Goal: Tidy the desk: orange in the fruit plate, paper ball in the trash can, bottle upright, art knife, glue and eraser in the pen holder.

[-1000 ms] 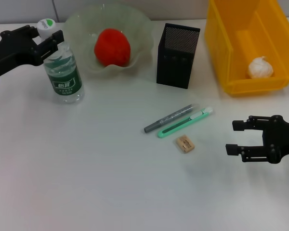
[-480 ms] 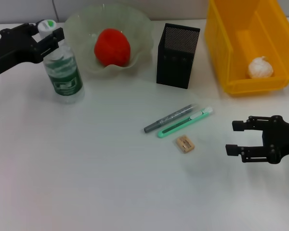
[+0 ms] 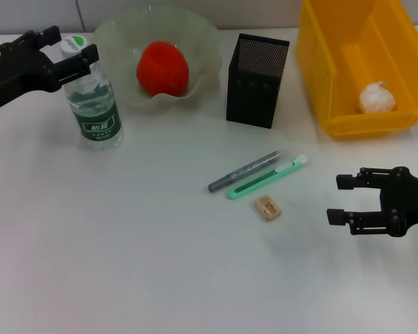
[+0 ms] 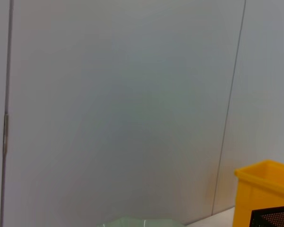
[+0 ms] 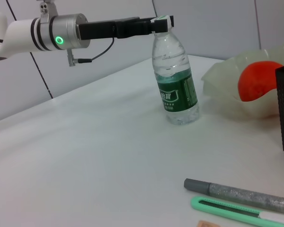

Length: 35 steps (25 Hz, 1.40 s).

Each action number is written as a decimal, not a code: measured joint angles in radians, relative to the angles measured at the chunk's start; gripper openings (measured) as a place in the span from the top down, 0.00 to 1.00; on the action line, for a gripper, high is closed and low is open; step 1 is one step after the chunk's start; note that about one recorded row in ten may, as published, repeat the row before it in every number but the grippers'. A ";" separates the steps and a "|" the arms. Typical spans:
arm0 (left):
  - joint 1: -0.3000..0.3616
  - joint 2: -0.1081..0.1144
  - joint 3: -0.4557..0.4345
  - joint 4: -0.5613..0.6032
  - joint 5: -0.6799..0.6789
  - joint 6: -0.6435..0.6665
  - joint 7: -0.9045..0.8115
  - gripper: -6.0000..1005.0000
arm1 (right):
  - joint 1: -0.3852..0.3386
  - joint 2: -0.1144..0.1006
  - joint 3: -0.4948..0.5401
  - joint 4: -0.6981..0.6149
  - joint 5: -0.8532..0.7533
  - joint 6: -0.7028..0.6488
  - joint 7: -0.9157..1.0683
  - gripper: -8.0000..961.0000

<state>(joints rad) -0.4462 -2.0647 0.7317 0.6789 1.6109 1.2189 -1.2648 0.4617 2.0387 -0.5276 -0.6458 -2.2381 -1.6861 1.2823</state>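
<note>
Head view: the left gripper (image 3: 75, 54) is opening around the cap of the upright bottle (image 3: 92, 104) near the desk's far left corner, while the right gripper (image 3: 343, 200), fingers spread, hangs nearest the eraser (image 3: 268, 208), glue (image 3: 245, 171) and knife (image 3: 267, 177) lying mid-desk.

Left arm (image 5: 42, 35): white casing, silver collar with a glowing green ring, thin black cable, black end effector (image 5: 151, 24); right end effector (image 3: 366, 202) matte black.
</note>
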 joint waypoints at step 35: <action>-0.005 -0.002 0.166 -0.078 0.077 0.521 -0.073 0.14 | 0.035 0.002 0.003 0.010 0.018 0.002 0.000 0.21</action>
<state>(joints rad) -0.4508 -2.0667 0.8980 0.6006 1.6878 1.7400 -1.3377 0.4971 2.0410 -0.5245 -0.6362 -2.2202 -1.6836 1.2823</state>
